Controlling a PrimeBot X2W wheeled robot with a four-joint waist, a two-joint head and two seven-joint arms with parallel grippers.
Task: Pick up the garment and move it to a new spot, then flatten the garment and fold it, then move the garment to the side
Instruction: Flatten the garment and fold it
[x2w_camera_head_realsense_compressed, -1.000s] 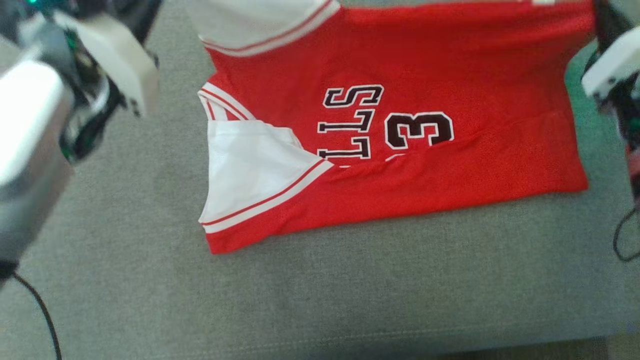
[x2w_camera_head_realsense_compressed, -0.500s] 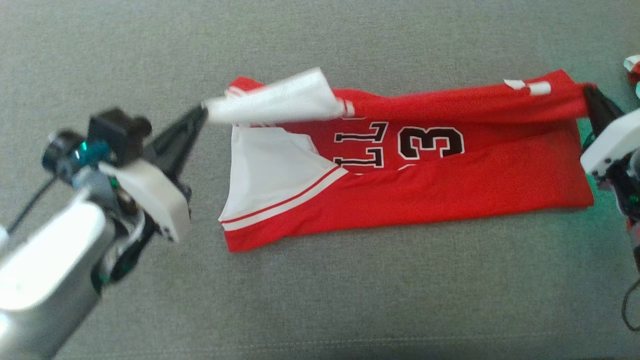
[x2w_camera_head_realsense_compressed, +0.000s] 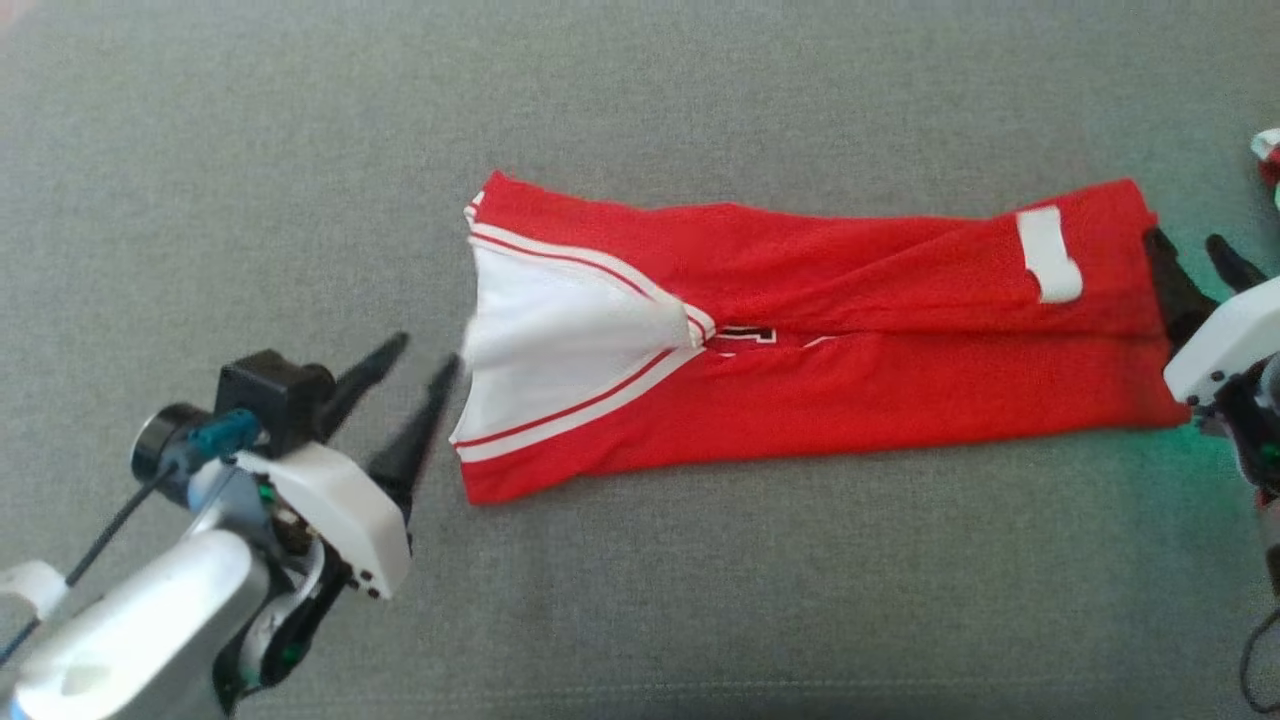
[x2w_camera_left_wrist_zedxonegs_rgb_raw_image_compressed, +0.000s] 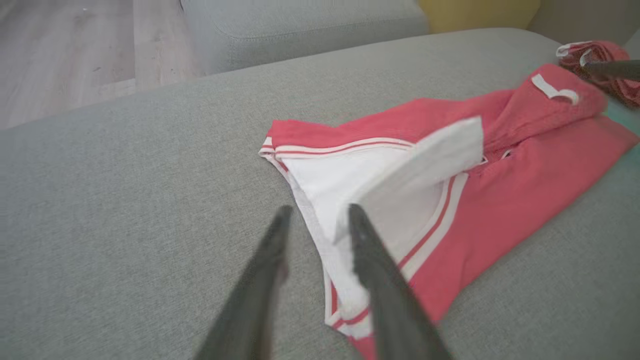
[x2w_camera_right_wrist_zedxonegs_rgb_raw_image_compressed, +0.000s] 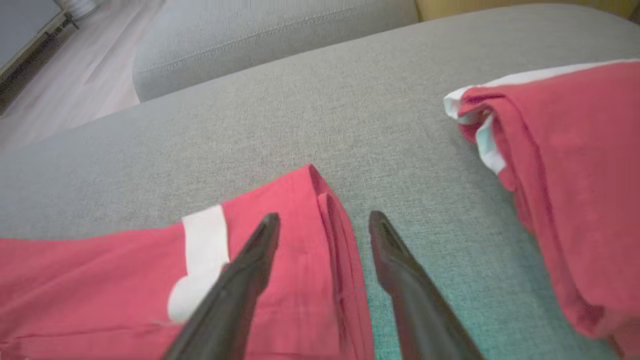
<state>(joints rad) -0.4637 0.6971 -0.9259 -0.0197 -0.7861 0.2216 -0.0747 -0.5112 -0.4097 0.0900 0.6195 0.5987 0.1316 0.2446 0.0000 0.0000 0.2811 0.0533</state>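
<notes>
The garment (x2w_camera_head_realsense_compressed: 850, 400), a red jersey with white trim, lies folded lengthwise on the grey cushion (x2w_camera_head_realsense_compressed: 700, 600). Its top layer covers most of the lettering. My left gripper (x2w_camera_head_realsense_compressed: 428, 352) stands open just left of the white armhole end. In the left wrist view its fingers (x2w_camera_left_wrist_zedxonegs_rgb_raw_image_compressed: 320, 210) are apart, and a blurred white flap of the garment (x2w_camera_left_wrist_zedxonegs_rgb_raw_image_compressed: 525, 165) hangs loose beside the right finger. My right gripper (x2w_camera_head_realsense_compressed: 1185, 240) is open at the hem end. In the right wrist view the gripper (x2w_camera_right_wrist_zedxonegs_rgb_raw_image_compressed: 325, 216) straddles the garment's (x2w_camera_right_wrist_zedxonegs_rgb_raw_image_compressed: 100, 280) folded edge without pinching it.
Another red and white cloth (x2w_camera_right_wrist_zedxonegs_rgb_raw_image_compressed: 575, 175) lies bunched to the right of the hem, seen also as a cloth (x2w_camera_head_realsense_compressed: 1265, 150) at the frame edge. A second cushion (x2w_camera_left_wrist_zedxonegs_rgb_raw_image_compressed: 300, 25) and wooden floor (x2w_camera_left_wrist_zedxonegs_rgb_raw_image_compressed: 65, 55) lie beyond. A cable (x2w_camera_head_realsense_compressed: 100, 540) trails from my left arm.
Both grippers carried the far edge over toward me, then opened and let it go. The top half now lies over the lettering. The head camera has also shifted.
</notes>
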